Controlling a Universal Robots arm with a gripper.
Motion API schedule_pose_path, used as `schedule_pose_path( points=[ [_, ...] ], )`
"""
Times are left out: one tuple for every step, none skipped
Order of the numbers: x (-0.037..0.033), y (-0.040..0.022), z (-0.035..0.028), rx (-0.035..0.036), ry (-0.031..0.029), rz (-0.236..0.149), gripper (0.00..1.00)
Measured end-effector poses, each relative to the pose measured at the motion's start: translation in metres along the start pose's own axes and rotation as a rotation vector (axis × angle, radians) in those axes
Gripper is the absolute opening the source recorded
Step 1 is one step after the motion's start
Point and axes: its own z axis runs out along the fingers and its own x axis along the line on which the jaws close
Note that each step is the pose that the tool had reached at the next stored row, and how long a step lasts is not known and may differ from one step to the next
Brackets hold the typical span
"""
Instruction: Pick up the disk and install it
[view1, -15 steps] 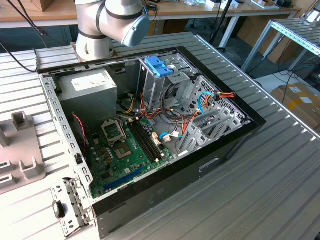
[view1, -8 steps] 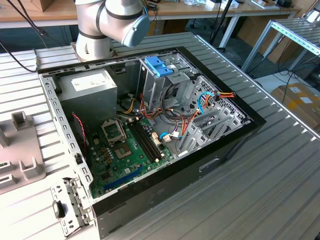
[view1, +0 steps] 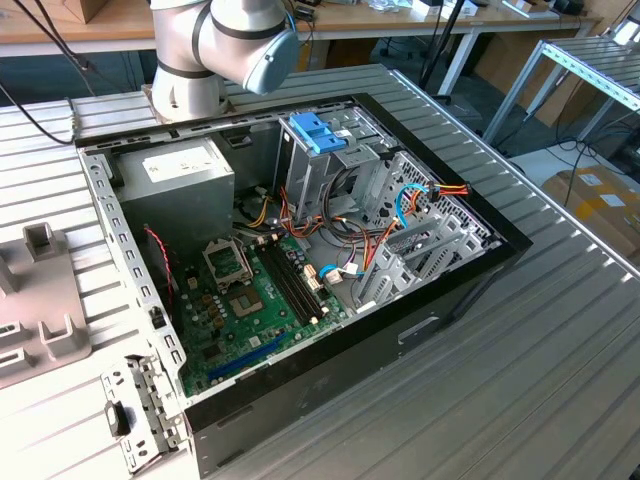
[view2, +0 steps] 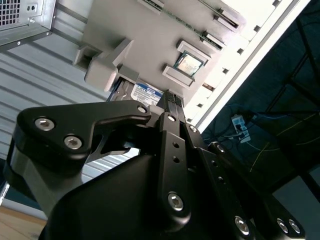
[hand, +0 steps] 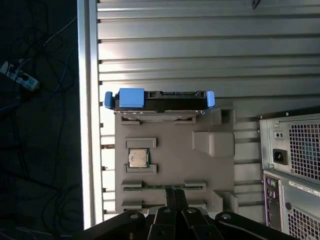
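The disk (hand: 160, 103) stands on its long edge in a slot at one end of a grey fixture plate (hand: 175, 165); it is dark grey in a light-blue carrier with a blue end tab (hand: 131, 97). In the second wrist view the disk (view2: 145, 91) peeks out behind the black fingers. My gripper (hand: 175, 194) hangs above the fixture's middle, not far from the disk. Its fingers (view2: 171, 100) are pressed together, shut on nothing.
A processor chip (hand: 138, 158) lies in a pocket of the fixture. An open computer case (view1: 300, 250) with a motherboard, cables and a blue-topped drive cage (view1: 318, 132) sits on the ribbed metal table. The case's rear panel (hand: 295, 165) stands beside the fixture. The table edge (hand: 87, 115) runs close by the disk.
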Motion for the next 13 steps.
schedule_pose_path(
  points=[
    [0.0, 0.0, 0.0, -0.0001, 0.0001, -0.002, 0.11],
    [0.0, 0.0, 0.0, -0.0002, 0.0002, -0.005, 0.11],
    [0.0, 0.0, 0.0, -0.0001, 0.0003, -0.007, 0.11],
    [0.0, 0.0, 0.0, -0.0002, 0.0004, -0.009, 0.11],
    [0.0, 0.0, 0.0, -0.0003, 0.0005, -0.012, 0.11],
    [0.0, 0.0, 0.0, -0.0004, 0.0008, -0.017, 0.11],
    [0.0, 0.0, 0.0, -0.0005, 0.0009, -0.02, 0.11],
    [0.0, 0.0, 0.0, -0.0005, 0.001, -0.022, 0.11],
    [0.0, 0.0, 0.0, -0.0006, 0.0011, -0.025, 0.11],
    [0.0, 0.0, 0.0, -0.0007, 0.0013, -0.028, 0.11],
    [0.0, 0.0, 0.0, -0.0008, 0.0015, -0.033, 0.11],
    [0.0, 0.0, 0.0, -0.0008, 0.0016, -0.035, 0.11],
    [0.0, 0.0, 0.0, -0.001, 0.0017, -0.039, 0.11]
  ],
)
